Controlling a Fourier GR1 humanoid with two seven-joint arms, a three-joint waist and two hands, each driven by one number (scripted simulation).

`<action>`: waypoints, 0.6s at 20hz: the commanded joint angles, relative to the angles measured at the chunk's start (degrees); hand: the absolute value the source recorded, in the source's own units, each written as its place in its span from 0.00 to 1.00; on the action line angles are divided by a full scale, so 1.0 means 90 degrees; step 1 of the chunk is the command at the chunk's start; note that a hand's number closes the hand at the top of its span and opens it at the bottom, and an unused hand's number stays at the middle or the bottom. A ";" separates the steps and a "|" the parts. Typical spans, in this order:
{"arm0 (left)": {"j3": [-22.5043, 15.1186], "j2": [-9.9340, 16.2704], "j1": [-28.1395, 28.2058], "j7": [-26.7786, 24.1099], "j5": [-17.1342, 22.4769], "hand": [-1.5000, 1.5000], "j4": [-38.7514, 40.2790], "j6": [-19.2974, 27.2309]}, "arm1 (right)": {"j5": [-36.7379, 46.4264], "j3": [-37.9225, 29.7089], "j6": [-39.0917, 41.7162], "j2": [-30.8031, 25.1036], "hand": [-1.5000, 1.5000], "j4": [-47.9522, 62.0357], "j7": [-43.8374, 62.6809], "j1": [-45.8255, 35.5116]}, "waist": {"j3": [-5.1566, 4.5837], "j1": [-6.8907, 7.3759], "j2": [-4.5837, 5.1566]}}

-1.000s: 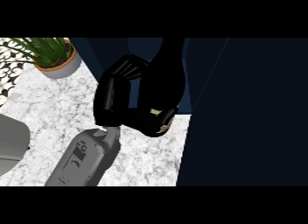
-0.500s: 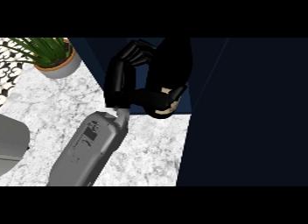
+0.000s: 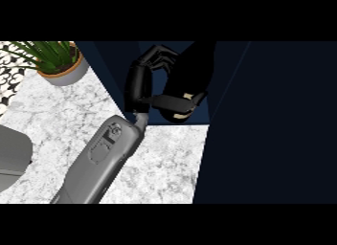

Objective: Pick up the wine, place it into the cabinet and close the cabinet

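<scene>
The left hand (image 3: 153, 81) reached into the dark mouth of the cabinet (image 3: 270, 119), its fingers curled around the wine (image 3: 180, 103), a dark bottle whose pale label showed just below the thumb. The bottle lay within the cabinet's opening, just past its front edge, though whether it rested on a shelf or hung in the hand could not be told. The grey forearm ran back from the cabinet across the marble counter (image 3: 164, 158) toward the lower edge of the view. Farther from the cabinet, at the counter's far left corner, stood a potted plant (image 3: 55, 60), and a grey object (image 3: 5, 158) sat at the left edge. The right hand did not show.

The placing step appeared to be in hand. Next, the move called for setting the bottle down inside, opening the fingers, drawing the arm clear, then swinging the door shut.
</scene>
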 commanded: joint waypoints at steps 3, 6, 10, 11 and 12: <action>-0.0008 -0.0013 -0.0064 -0.0721 0.0305 1.00 0.0775 -0.0005 | -0.0742 -0.0300 0.0263 0.0045 0.00 -0.0318 -0.0134 0.0397 | 0.0001 -0.0006 0.0010; -0.0053 -0.0013 -0.0392 -0.0910 0.0729 1.00 0.1307 0.0086 | -0.0883 -0.0337 0.0120 -0.0115 0.00 -0.0552 0.0539 -0.0013 | -0.0003 -0.0088 0.0008; -0.0071 -0.0013 -0.0247 -0.1098 0.0781 1.00 0.1491 -0.0115 | -0.0024 0.0315 0.0077 0.0335 0.00 -0.0338 -0.0217 0.0413 | -0.0002 0.0018 0.0005; -0.0624 -0.0014 -0.0051 -0.1069 0.0982 1.00 0.1303 0.0320 | -0.0497 -0.0073 0.0104 0.0135 0.00 -0.0328 0.0092 0.0174 | -0.0002 -0.0017 -0.0003; -0.0683 -0.0014 -0.0356 -0.1438 0.1327 1.00 0.1800 0.0557 | -0.0490 0.0129 0.0157 0.0227 0.00 -0.0376 0.0030 0.0265 | -0.0003 -0.0107 0.0020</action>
